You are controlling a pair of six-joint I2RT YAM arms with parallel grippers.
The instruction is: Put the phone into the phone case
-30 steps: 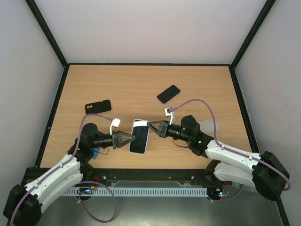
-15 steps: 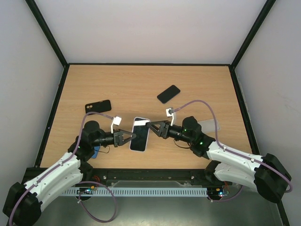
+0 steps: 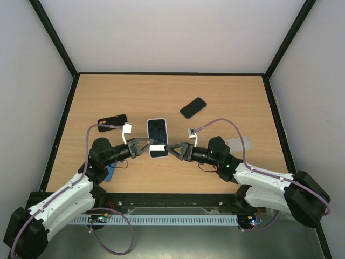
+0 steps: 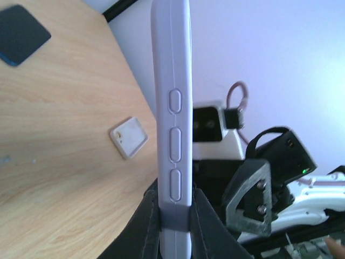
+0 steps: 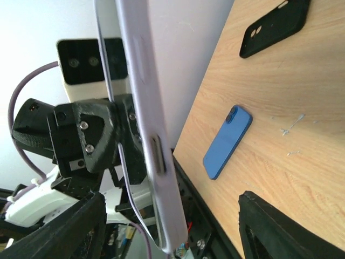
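A lilac phone case (image 3: 151, 125) with the dark-screened phone (image 3: 157, 131) in it is held above the table, screen towards the top camera. My left gripper (image 3: 149, 146) is shut on its left long side. In the left wrist view the case (image 4: 173, 81) stands edge-on, side buttons showing, pinched between the two fingers of that gripper (image 4: 175, 204). My right gripper (image 3: 169, 149) sits just right of the case, open. In the right wrist view its fingers (image 5: 81, 226) stand wide apart, with the case edge (image 5: 146, 135) between them, untouched.
A black phone (image 3: 193, 107) lies at the back right and a black case (image 3: 112, 122) at the left. A blue phone (image 3: 109, 174) lies by the left arm. A clear case (image 3: 237, 144) sits behind the right arm. Black frame rails edge the table.
The right gripper has opened and let go of the cased phone. The left gripper, still shut on it, has lifted it a little higher and towards the back.
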